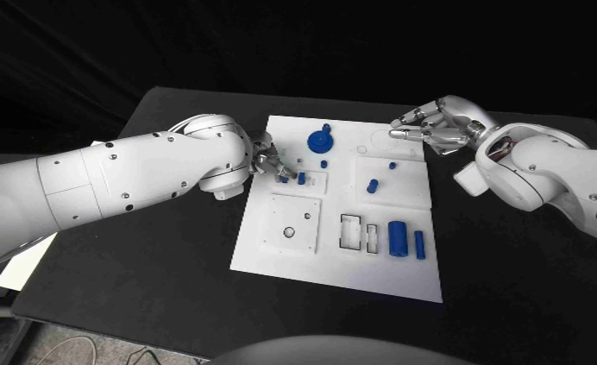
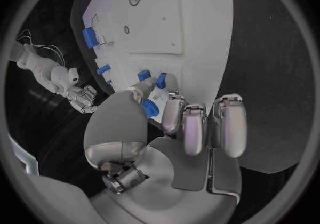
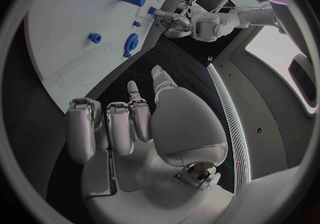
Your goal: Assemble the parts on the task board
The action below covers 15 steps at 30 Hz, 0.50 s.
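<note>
While the white task board lies flat mid-table, the left hand is held at its left edge, fingertips seemingly touching a small blue peg, though a grip cannot be told. The right hand is kept curled, holding nothing. Rigid, light pegs are best pinched at their sides.

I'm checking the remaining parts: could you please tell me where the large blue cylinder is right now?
In the head view, the large blue cylinder lies on the task board near its right front corner, between a white rectangular slot and a slimmer blue bar.
</note>
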Tool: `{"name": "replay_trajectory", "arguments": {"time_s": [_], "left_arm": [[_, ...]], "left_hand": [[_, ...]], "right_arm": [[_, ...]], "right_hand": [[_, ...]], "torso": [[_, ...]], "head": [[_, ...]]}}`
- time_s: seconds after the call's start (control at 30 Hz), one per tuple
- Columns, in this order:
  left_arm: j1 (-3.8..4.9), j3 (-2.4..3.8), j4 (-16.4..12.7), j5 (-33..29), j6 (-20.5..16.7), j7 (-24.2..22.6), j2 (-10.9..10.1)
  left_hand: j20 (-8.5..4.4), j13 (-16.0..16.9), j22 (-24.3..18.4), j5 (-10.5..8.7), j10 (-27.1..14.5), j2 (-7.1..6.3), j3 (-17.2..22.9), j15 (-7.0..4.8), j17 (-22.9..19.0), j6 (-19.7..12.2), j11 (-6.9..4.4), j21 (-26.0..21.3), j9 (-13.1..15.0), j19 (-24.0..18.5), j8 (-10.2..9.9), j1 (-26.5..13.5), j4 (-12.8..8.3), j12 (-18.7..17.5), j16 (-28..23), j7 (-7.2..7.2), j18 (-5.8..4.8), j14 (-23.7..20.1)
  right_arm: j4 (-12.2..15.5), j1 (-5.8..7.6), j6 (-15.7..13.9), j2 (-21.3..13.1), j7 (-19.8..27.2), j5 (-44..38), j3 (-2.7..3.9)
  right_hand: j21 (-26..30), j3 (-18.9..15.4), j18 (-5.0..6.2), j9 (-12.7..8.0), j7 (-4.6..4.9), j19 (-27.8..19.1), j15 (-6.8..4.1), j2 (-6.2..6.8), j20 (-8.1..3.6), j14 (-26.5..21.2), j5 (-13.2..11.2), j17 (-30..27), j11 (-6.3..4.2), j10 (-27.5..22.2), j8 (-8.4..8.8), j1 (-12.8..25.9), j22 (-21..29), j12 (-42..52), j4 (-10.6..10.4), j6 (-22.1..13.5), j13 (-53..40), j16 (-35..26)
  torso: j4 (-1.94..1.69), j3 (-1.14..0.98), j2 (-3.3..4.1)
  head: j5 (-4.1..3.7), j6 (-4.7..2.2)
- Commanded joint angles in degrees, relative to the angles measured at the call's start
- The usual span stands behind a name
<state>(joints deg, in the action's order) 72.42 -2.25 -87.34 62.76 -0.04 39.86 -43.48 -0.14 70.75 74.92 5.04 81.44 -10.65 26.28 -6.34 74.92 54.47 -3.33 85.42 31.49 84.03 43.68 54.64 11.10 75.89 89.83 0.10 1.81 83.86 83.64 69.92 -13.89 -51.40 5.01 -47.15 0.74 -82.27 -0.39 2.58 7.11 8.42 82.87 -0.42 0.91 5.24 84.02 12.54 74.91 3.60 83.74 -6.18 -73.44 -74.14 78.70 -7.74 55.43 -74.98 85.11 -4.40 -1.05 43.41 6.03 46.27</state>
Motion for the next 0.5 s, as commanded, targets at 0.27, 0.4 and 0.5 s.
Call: {"name": "replay_trajectory", "arguments": {"time_s": [0.27,0.4,0.5], "left_arm": [[-0.05,-0.02,-0.3,-0.7,-0.8,0.3,-0.3],[-0.05,0.00,-0.5,-0.8,-1.4,-0.1,-0.6],[-0.05,0.03,-0.9,-0.8,-2.1,-0.8,-1.0]], "left_hand": [[-0.26,0.2,9.2,0.30,0.1,0.22,-7.2,-0.39,15.1,0.5,-0.24,0.3,-0.4,3.9,0.2,2.6,3.5,0.2,0.2,0.10,-0.39,6.1],[-0.27,0.3,9.2,0.38,0.1,-0.07,-9.9,-0.41,15.1,0.6,-0.26,0.3,-0.5,3.9,0.3,3.1,5.0,0.2,0.2,0.07,-0.38,6.1],[-0.32,0.4,9.2,0.50,0.2,-0.45,-13.5,-0.39,15.1,0.7,-0.29,0.3,-0.6,3.9,0.4,3.1,5.6,0.2,0.2,0.05,-0.38,6.1]], "right_arm": [[0.1,-0.03,0.6,0.0,0.5,-0.1,0.01],[0.0,-0.04,0.6,0.0,0.5,-0.1,0.01],[0.0,-0.05,0.7,0.0,0.5,-0.1,0.01]], "right_hand": [[0.4,-0.3,0.74,0.1,-0.01,-0.3,-0.44,-0.60,-0.13,4.1,0.0,6.7,-0.10,-0.3,-0.28,0.1,0.0,-0.2,0.1,-0.4,-8.3,-0.2],[0.4,-0.5,0.75,0.1,0.00,-0.3,-0.45,-0.58,-0.13,4.1,0.0,6.7,-0.10,-0.4,-0.29,0.1,0.1,-0.3,0.1,-0.4,-8.3,-0.3],[0.4,-0.5,0.75,0.1,0.00,-0.3,-0.45,-0.58,-0.13,4.1,0.0,6.7,-0.10,-0.4,-0.29,0.1,0.1,-0.3,0.1,-0.4,-8.3,-0.3]], "torso": [[0.00,0.01,0.01],[0.01,0.01,0.00],[0.00,0.04,-0.01]], "head": [[-0.06,-0.03],[-0.10,-0.04],[-0.23,-0.08]]}}
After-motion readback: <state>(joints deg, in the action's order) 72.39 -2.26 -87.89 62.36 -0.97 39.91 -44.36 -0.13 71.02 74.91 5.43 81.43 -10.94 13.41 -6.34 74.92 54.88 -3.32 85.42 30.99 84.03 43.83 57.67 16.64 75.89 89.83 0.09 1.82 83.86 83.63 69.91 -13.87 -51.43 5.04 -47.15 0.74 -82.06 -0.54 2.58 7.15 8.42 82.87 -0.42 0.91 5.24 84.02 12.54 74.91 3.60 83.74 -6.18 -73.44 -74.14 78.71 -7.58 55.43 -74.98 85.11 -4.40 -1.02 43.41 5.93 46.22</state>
